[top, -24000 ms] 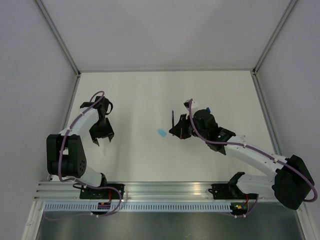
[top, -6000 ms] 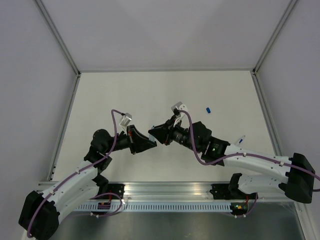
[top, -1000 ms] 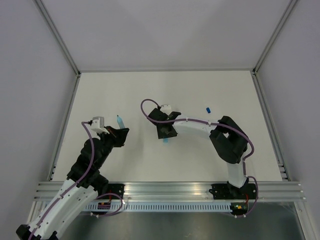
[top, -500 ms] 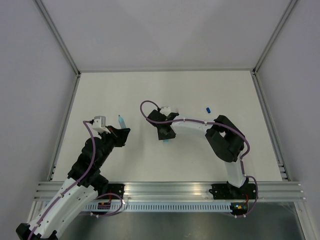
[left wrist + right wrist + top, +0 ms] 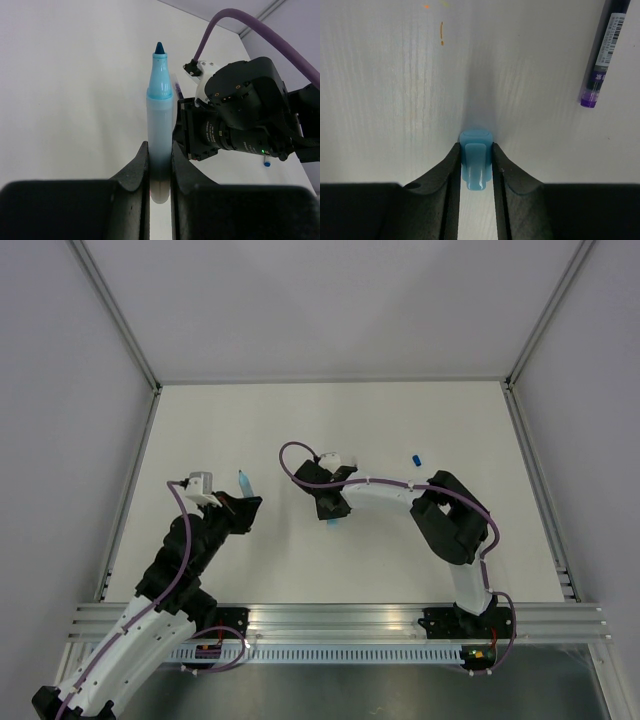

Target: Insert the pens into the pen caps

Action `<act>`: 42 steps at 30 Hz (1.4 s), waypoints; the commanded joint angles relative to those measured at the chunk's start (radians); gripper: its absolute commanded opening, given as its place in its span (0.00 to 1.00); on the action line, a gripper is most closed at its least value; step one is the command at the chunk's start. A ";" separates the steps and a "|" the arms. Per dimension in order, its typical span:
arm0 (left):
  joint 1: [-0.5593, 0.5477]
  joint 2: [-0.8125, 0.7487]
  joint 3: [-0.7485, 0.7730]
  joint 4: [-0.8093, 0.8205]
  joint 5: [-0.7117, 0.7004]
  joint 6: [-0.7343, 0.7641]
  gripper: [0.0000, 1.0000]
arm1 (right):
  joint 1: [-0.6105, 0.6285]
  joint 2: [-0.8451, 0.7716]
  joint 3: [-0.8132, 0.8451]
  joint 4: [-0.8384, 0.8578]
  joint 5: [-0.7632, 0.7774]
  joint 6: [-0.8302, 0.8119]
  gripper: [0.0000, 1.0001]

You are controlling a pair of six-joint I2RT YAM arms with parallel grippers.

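The right gripper (image 5: 475,148) is closed on the pale blue cap (image 5: 476,162) lying mid-way across the bench (image 5: 380,75). At the near left, the left gripper (image 5: 158,147) is clamped on a pale-barrelled pen (image 5: 160,110). The cap could be squeezed out if pinched off-centre.

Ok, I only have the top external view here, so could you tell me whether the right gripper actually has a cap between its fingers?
Observer: Yes. The right wrist view shows a pale blue cap on the table between the fingers of the right gripper, which touch both its sides.
Operator: Thank you. Is anything lying near it?
Observer: A dark pen with a purple end and a barcode label lies apart from the cap, off to one side.
Operator: And what does the left gripper hold?
Observer: The left gripper is shut on a pale-barrelled pen, whose uncapped blue nib points away from the fingers.
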 commanded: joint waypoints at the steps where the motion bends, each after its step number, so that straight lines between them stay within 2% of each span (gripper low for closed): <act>1: 0.000 0.009 0.017 0.066 0.058 0.015 0.02 | -0.009 0.003 0.011 -0.072 0.007 -0.037 0.07; 3: 0.002 0.023 0.011 0.105 0.088 0.028 0.02 | -0.029 -0.015 0.007 -0.072 0.003 -0.056 0.04; 6: 0.000 0.096 0.005 0.174 0.221 0.043 0.02 | -0.058 -0.057 -0.022 -0.043 -0.015 -0.106 0.00; 10: 0.000 0.250 0.015 0.318 0.460 0.038 0.02 | -0.098 -0.139 -0.045 -0.020 -0.035 -0.137 0.00; 16: 0.000 0.409 0.035 0.380 0.578 0.066 0.02 | -0.141 -0.291 -0.013 -0.008 -0.006 -0.166 0.00; 19: 0.000 0.442 0.029 0.421 0.616 0.072 0.02 | -0.143 -0.375 -0.010 0.063 -0.034 -0.171 0.00; 22: 0.000 0.472 0.035 0.425 0.601 0.077 0.02 | -0.143 -0.432 -0.030 0.173 -0.078 -0.148 0.00; 29: 0.000 0.526 0.041 0.426 0.579 0.085 0.02 | -0.141 -0.454 -0.035 0.336 -0.147 -0.082 0.00; 42: 0.000 0.508 0.035 0.420 0.541 0.089 0.02 | -0.100 -0.417 -0.067 0.471 -0.195 0.018 0.00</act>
